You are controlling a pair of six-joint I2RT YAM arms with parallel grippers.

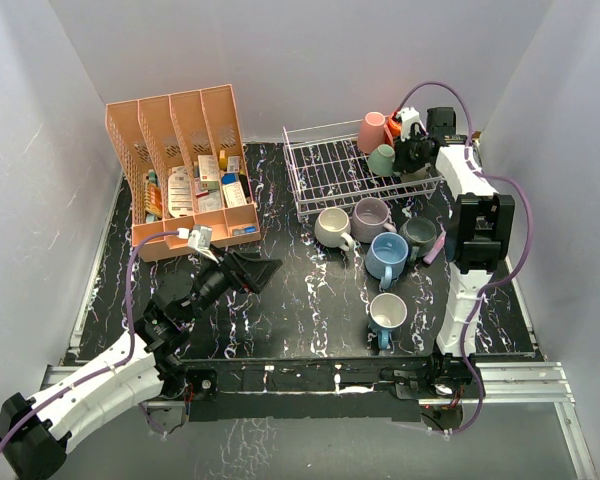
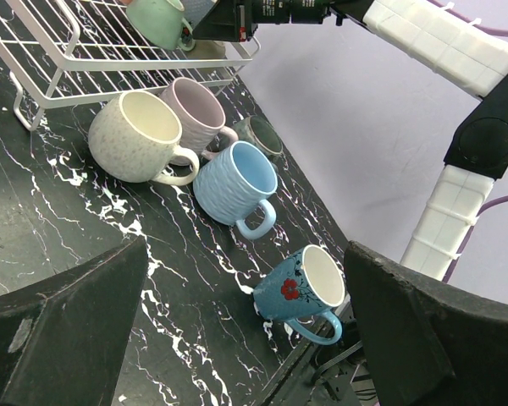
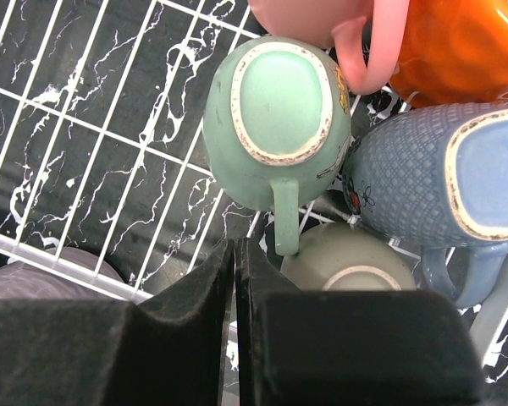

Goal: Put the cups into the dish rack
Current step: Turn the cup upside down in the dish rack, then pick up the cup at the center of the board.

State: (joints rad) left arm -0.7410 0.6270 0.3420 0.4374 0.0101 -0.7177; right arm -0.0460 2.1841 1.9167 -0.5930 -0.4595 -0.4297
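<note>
Room lies at the left of the dish rack (image 1: 320,172), bare grid there, with inverted cups (image 3: 279,127) packed at its right end and five more on the table (image 1: 300,310) in front; right gripper (image 3: 235,247) hovers over the rack's front rim, jaws pressed together on nothing, and left gripper (image 1: 268,272) hovers high at front-left, jaws spread wide.

I see a black table (image 1: 300,300) with white streaks on it. A white wire dish rack (image 1: 325,170) sits on it at the far side, toward the right. A pink organizer (image 1: 125,150) with slots sits at the far left. Five mugs stand on the table in front of the rack, open side up: a cream mug (image 1: 332,227), a lilac mug (image 1: 370,215) just beside it, a light blue mug (image 1: 386,255), a dark grey mug (image 1: 418,235), and a blue flower mug (image 1: 387,315) alone nearer my edge. A small pink stick (image 1: 438,246) lies by the dark grey mug.
</note>
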